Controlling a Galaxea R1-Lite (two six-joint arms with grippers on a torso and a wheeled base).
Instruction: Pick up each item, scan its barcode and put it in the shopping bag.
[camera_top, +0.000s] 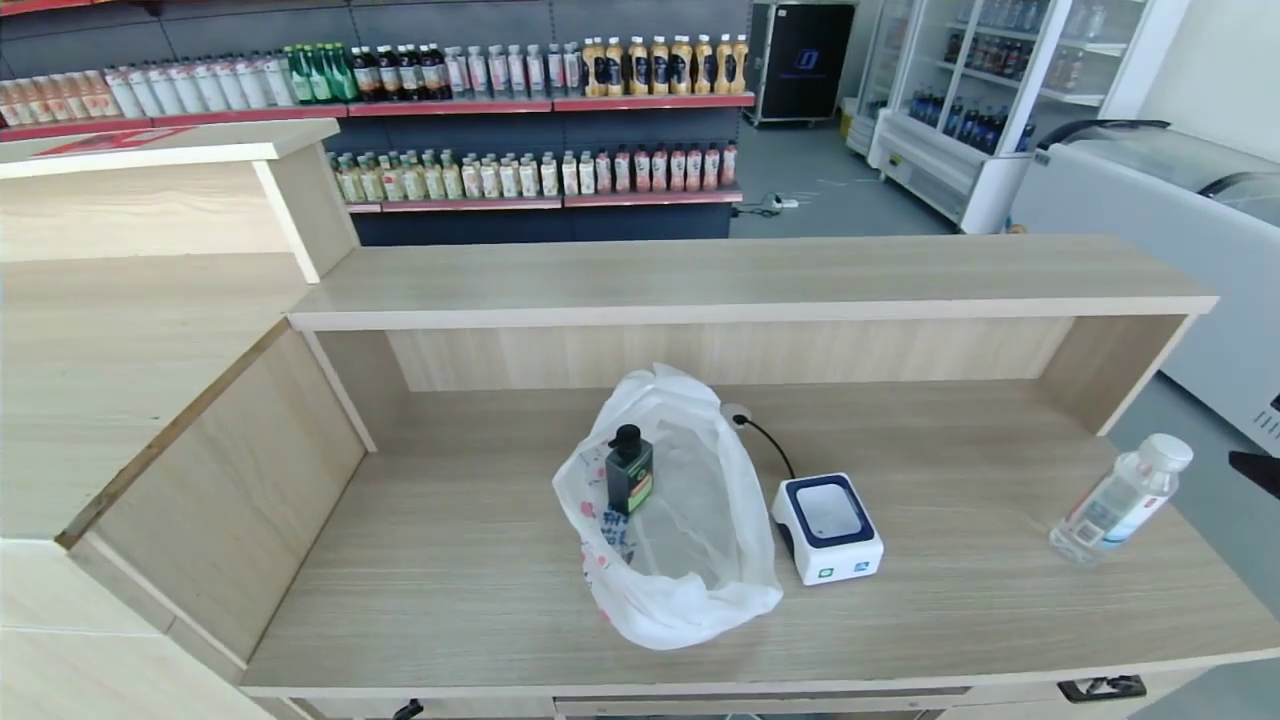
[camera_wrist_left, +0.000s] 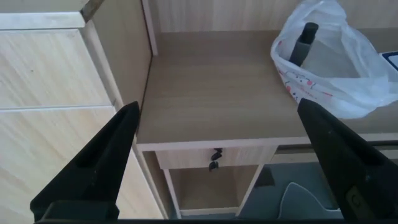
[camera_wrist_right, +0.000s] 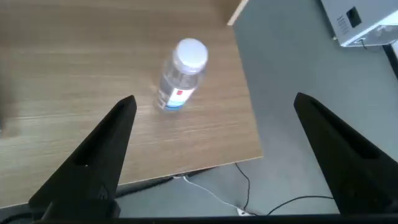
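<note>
The wooden counter carries all task items. The white shopping bag lies open at mid-counter, with the scanner just beside it on the robot's right, window facing up. A dark bottle with a black cap stands inside the bag; judged already processed. One clear water bottle is outstanding: it sits at the counter's right end, near the edge and well apart from the scanner. It appears to stand upright, cap uppermost, though the head view's slant makes this uncertain. The right gripper hangs above that end with fingers spread wide and nothing held. The bottle lies ahead of and below it, slightly off the centre line between the fingers. The left gripper, likewise spread and empty, sits off the counter's left front corner, near the bag. Finding: the right arm is clearly nearer; the next move calls for descent and centring on the bottle's vertical axis.
</note>
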